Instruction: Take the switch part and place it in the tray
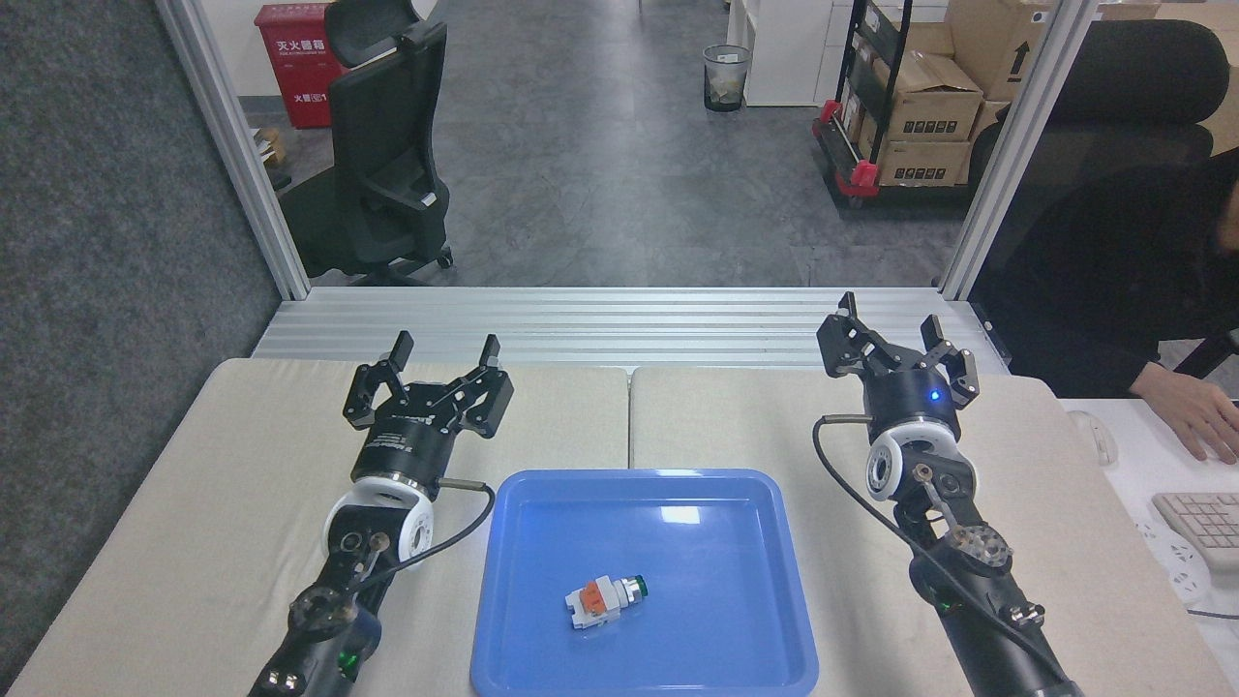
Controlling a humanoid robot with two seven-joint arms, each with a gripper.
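Two grippers, both spread wide and holding nothing | switch part (606,601) lies on its side inside the tray (774,503), so the job looks done | left gripper (433,371) up past the tray's far-left corner | right gripper (900,341) far right of tray, out of the way

My 2 arms are matte black, built of rounded segments. Each carries a white ring joint with a dark round centre just behind the wrist, and a thin black cable loops out from a metal plug beside it. My left pincer (442,353) and right pincer (891,315) have black angular linkage fingers. A small blue light glows on the right wrist; silver screw heads stud the right forearm.
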